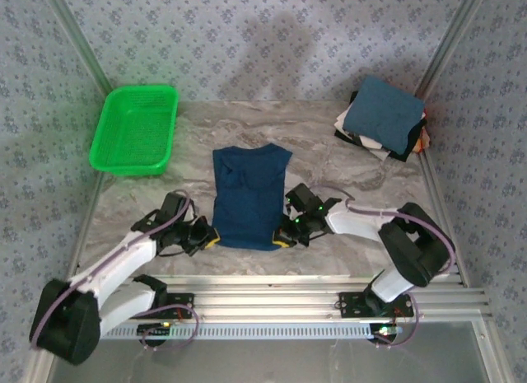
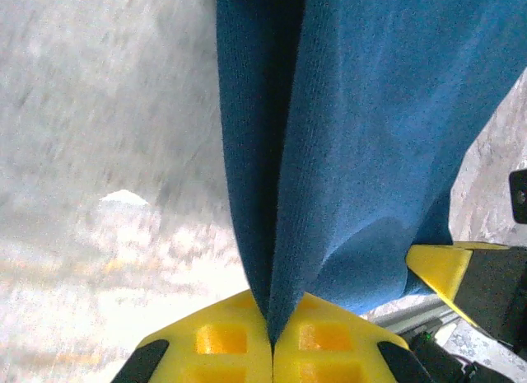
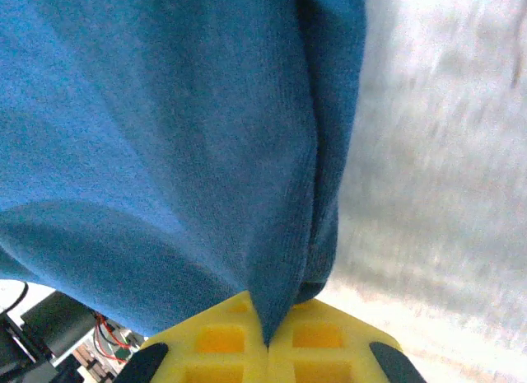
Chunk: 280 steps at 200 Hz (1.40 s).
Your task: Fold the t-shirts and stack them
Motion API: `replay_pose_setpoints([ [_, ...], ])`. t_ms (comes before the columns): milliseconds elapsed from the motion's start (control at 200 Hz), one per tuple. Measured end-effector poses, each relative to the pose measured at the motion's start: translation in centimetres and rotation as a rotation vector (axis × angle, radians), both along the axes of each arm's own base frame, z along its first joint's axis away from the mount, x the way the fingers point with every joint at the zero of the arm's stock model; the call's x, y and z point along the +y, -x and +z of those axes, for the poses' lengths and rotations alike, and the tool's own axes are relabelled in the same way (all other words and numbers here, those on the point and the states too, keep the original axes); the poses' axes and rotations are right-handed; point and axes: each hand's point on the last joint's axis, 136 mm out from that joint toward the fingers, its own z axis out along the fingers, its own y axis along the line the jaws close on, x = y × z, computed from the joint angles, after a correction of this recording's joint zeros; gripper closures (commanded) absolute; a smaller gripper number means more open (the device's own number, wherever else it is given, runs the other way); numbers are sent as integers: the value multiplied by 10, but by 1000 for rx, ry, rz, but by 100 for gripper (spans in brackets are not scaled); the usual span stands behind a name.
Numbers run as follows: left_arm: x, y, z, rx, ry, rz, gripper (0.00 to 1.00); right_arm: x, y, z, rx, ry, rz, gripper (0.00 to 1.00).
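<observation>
A dark navy t-shirt (image 1: 249,193) lies on the table's middle, its sleeves folded in to a narrow strip. My left gripper (image 1: 212,237) is shut on the shirt's near left corner; my right gripper (image 1: 284,240) is shut on its near right corner. In the left wrist view the blue cloth (image 2: 354,136) runs down into the closed yellow fingers (image 2: 218,342). The right wrist view has the cloth (image 3: 165,136) pinched between the yellow fingers (image 3: 321,338) the same way. A stack of folded t-shirts (image 1: 384,115), a teal-blue one on top, sits at the back right corner.
A bright green mesh basket (image 1: 134,129) stands at the back left of the grey marbled table (image 1: 329,144). An aluminium rail (image 1: 280,305) runs along the near edge by the arm bases. Patterned walls close in the back and sides.
</observation>
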Motion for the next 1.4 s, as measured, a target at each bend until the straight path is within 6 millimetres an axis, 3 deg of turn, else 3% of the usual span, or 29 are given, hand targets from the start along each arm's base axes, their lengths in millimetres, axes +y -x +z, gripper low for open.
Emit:
replay_pose_setpoints([
  [210,10,17,10,6,-3,41,100,7,16,13,-10,10,5,100],
  [315,13,20,13,29,-23,49,100,7,12,21,-15,26,-4,100],
  [425,11,13,28,15,-24,51,100,13,0,43,-46,10,-11,100],
  [725,8,-28,60,-13,-25,62,100,6,-48,87,-115,-29,-64,100],
  [1034,7,-86,96,-67,10,58,100,3,-116,119,-169,-69,-76,100],
  [1399,12,-146,107,-86,31,50,100,0,-179,119,-167,-92,-65,100],
])
